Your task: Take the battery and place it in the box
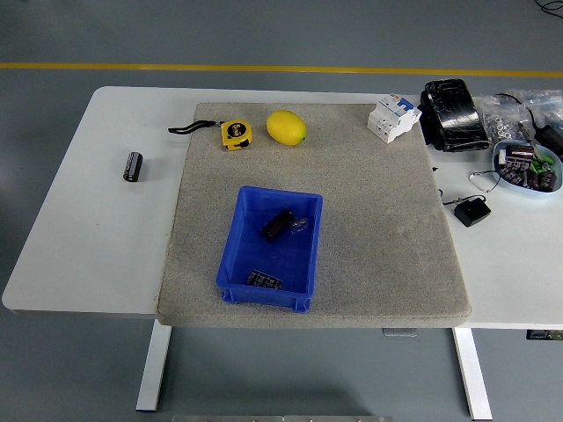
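— Battery point(132, 166): where is it lying?
— It is lying on the white table point(79, 229), left of the grey mat point(387, 255), well apart from the blue box point(269, 248).
— What is sitting in the box?
— A few small dark things.
— And farther back?
— A yellow tape measure point(234, 134) and a lemon point(285, 127) are sitting on the mat's far side.
— Are the robot's hands showing?
— No, so I cannot tell about their fingers.

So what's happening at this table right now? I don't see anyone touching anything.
Nothing is being handled at this moment: no robot hand or person is in view. A blue plastic box sits on a grey mat with a few small dark parts inside. A small black cylindrical battery lies alone on the white table, left of the mat, not yet picked up.
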